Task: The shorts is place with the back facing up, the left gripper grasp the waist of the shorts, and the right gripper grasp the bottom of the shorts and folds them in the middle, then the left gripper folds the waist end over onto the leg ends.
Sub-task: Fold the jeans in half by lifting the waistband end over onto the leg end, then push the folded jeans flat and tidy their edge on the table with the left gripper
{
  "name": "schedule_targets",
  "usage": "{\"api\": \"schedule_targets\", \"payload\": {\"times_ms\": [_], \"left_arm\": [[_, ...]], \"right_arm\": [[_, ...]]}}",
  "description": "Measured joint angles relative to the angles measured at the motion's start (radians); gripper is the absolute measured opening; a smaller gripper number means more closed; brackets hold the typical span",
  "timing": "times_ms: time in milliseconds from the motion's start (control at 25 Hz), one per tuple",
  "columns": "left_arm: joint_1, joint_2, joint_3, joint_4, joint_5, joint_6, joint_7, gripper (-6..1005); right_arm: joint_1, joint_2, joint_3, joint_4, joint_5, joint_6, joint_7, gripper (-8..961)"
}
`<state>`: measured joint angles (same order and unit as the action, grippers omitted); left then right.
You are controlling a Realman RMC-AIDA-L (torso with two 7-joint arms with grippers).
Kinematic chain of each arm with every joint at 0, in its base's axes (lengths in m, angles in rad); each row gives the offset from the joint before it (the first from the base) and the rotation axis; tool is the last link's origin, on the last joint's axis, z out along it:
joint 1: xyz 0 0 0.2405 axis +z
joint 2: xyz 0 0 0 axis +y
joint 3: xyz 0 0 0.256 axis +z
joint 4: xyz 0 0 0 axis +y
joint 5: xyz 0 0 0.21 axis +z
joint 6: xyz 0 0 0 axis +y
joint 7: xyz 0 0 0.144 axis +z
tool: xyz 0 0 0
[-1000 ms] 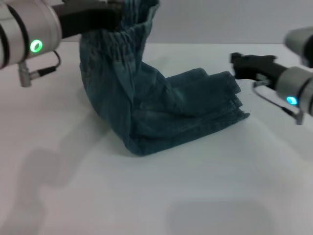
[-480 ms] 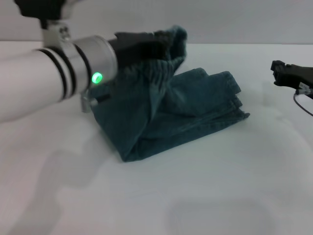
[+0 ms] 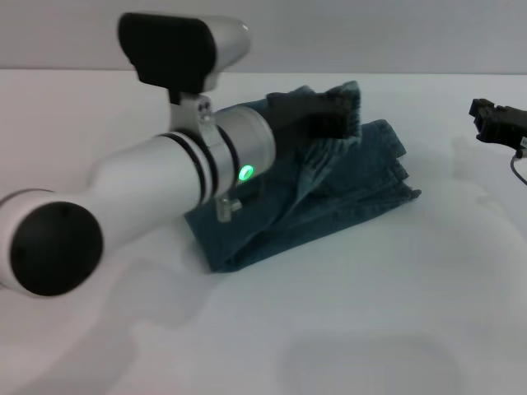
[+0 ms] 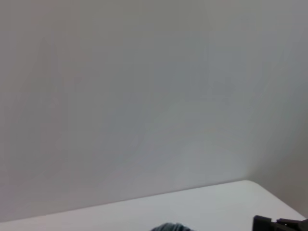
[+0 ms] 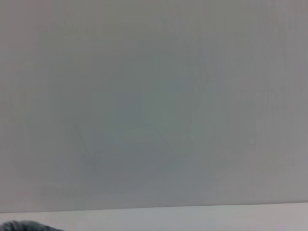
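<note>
The left tool (image 3: pixel 325 115) is clenched on the waist (image 3: pixel 339 105) of the shorts (image 3: pixel 329 193), holding it above the leg ends (image 3: pixel 395 169) at the desk's (image 3: pixel 346 329) far middle; released too early, the waist could flop short or crooked; the right tool (image 3: pixel 498 122) waits far right, its grip unclear.

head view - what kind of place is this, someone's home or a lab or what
Most likely a robot test bench or lab, not a home: a bare white table, a plain grey wall behind it, and only the shorts laid out, with the left gripper holding their waistband.
</note>
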<state>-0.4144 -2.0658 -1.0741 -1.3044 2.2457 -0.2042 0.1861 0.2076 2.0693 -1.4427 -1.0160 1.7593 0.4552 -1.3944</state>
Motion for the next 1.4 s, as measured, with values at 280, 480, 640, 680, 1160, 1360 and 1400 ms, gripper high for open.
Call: {"api": "schedule_targets", "payload": {"times_ms": [280, 480, 640, 680, 1160, 1360, 1400], "left_arm": [[-0.07, -0.002, 0.062, 0.09, -0.02, 0.084, -0.01, 84], [-0.078, -0.003, 0.143, 0.139, -0.023, 0.225, -0.012, 86], [-0.088, -0.004, 0.192, 0.162, -0.024, 0.295, -0.018, 156], [-0.094, -0.003, 0.205, 0.168, -0.023, 0.309, -0.02, 190], [-0.042, 0.004, 0.244, 0.188, 0.017, 0.473, -0.01, 573], [0.036, 0.004, 0.267, 0.236, 0.087, 0.667, -0.015, 728], [0.08, 0.003, 0.307, 0.307, 0.154, 0.856, -0.019, 713]], "right_arm": [[-0.003, 0.0, 0.002, -0.001, -0.005, 0.012, 0.0, 76], [-0.007, 0.0, 0.002, -0.005, -0.007, 0.02, 0.0, 77], [-0.006, 0.0, 0.002, -0.005, -0.007, 0.023, 0.0, 79], [-0.005, 0.0, 0.002, -0.005, -0.007, 0.023, 0.0, 79], [-0.018, 0.003, 0.001, -0.01, -0.009, 0.046, -0.046, 82], [-0.038, 0.009, 0.001, -0.029, -0.004, 0.059, -0.158, 84], [-0.041, 0.011, 0.0, -0.037, -0.001, 0.062, -0.182, 84]]}}
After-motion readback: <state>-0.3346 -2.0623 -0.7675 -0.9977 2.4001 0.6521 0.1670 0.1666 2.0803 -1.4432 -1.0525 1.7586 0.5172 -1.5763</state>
